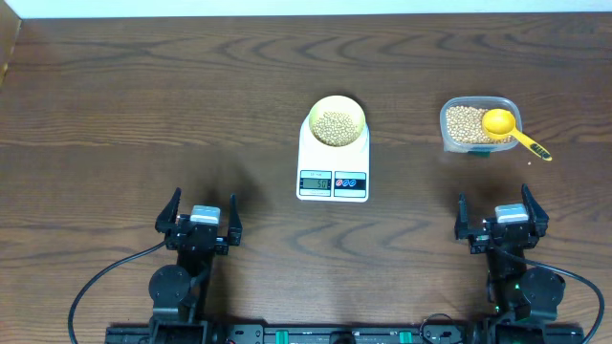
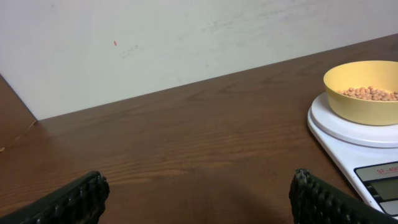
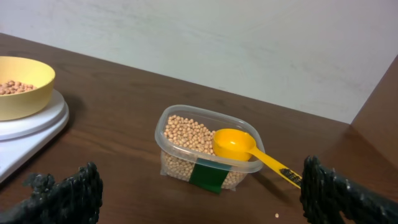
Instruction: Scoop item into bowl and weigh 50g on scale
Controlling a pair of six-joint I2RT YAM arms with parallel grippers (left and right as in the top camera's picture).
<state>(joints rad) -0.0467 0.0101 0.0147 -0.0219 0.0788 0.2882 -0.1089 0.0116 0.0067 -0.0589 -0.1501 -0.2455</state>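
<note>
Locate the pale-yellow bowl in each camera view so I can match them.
Overhead: bowl upper centre, on the scale.
Left wrist: bowl at right edge, partly cut off.
Right wrist: bowl at left edge, partly cut off.
Shared landmark: the white scale under it, in all three.

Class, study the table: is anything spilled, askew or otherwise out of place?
Only a small thing: one pale speck, possibly a stray bean, lies on the table beside the clear tub, near the handle end of the yellow scoop. The bowl sits upright on the scale.
</note>
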